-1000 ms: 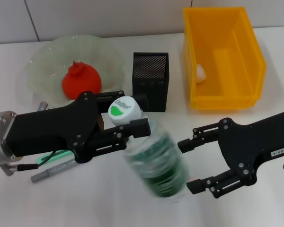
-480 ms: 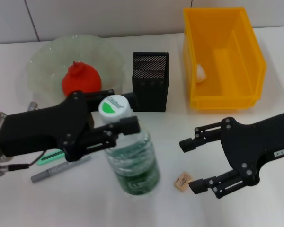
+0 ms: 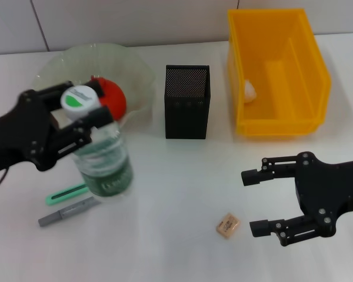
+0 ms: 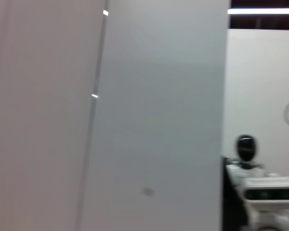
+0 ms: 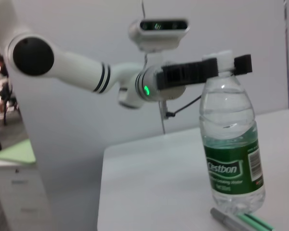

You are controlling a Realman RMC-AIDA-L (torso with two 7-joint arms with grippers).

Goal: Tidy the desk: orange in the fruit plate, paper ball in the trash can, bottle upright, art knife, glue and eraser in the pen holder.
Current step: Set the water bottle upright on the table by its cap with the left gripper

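Note:
The bottle [image 3: 103, 165] is held upright above the left of the table, and my left gripper [image 3: 97, 103] is shut on its neck just under the white cap. The right wrist view shows the same bottle [image 5: 231, 159] with its base above the table and the left gripper [image 5: 222, 65] at the cap. The orange [image 3: 113, 98] lies in the fruit plate [image 3: 100, 54], partly hidden behind the cap. My right gripper [image 3: 249, 202] is open, just right of the eraser [image 3: 227, 225]. The art knife [image 3: 67, 212] lies by the bottle's base. The pen holder [image 3: 187, 110] stands mid-table. The paper ball [image 3: 249, 90] sits in the trash can [image 3: 309, 73].
A slim grey item [image 3: 65, 194] lies next to the art knife, left of the bottle. Bare table stretches between the bottle and the eraser. The wall runs close behind the plate and the trash can.
The tilted bottle has swung left with my left gripper and is now held upright near the plate. My right gripper has drawn back to the right, and the bottle's move has uncovered the eraser.

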